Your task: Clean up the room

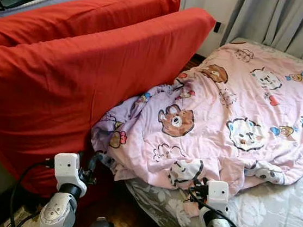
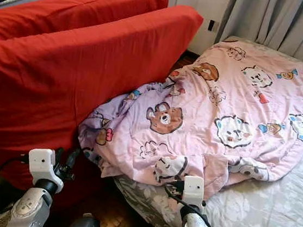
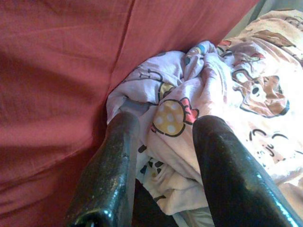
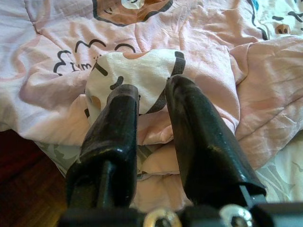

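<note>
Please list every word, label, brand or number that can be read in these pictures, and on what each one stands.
Only "I'm" can be read with confidence.
Quilt: black handwritten-style marks beside the cartoon animals, seen past the right gripper; they are letters, and "I'm" can be read.
Red cushions: no print.
Left gripper: no label.

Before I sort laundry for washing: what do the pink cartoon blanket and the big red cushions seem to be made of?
The pink cartoon-print blanket looks like soft, thin quilted cotton or polyester, matte; it crumples into loose folds. The large red cushions look covered in plain woven matte cloth, probably cotton, with fine creases across it.
</note>
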{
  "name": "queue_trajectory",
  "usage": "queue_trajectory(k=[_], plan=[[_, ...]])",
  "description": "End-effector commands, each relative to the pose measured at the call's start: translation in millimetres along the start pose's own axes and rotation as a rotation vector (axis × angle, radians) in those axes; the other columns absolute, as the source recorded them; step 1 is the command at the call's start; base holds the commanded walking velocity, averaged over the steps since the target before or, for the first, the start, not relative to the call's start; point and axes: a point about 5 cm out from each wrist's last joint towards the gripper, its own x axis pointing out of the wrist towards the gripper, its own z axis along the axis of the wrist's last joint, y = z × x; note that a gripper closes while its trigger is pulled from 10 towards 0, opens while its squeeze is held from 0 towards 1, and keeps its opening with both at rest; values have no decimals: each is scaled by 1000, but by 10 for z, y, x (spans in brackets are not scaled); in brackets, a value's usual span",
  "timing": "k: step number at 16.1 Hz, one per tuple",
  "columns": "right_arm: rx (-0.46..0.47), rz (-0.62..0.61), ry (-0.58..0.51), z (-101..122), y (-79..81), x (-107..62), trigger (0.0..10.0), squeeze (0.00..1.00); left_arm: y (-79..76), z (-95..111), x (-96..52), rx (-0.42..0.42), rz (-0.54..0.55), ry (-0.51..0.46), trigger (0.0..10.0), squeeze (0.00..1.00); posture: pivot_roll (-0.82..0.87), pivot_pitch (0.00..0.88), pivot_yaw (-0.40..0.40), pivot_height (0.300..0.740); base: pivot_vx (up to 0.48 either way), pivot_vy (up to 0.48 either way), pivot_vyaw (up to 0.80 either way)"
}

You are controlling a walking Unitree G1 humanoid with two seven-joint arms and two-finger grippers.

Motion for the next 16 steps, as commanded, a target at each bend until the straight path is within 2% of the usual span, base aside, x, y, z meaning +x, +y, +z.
queue_trajectory(k=[1, 8, 10, 16], plan=[[10, -6, -1, -2, -1, 2, 10000, 0, -7, -12, -3, -12, -7, 13, 10000, 0, 30, 101, 11, 660, 0, 0, 0], [10, -6, -1, -2, -1, 2, 10000, 0, -7, -12, -3, -12, -7, 13, 10000, 0, 30, 101, 11, 660, 0, 0, 0], [15, 21, -31, 44, 58, 18, 10000, 0, 6, 4, -2, -4, 8, 2, 10000, 0, 27, 102, 7, 660, 0, 0, 0], [19, 25, -41, 52, 78, 14, 10000, 0, 9, 7, -4, -3, 11, 1, 10000, 0, 29, 107, 6, 660, 0, 0, 0]])
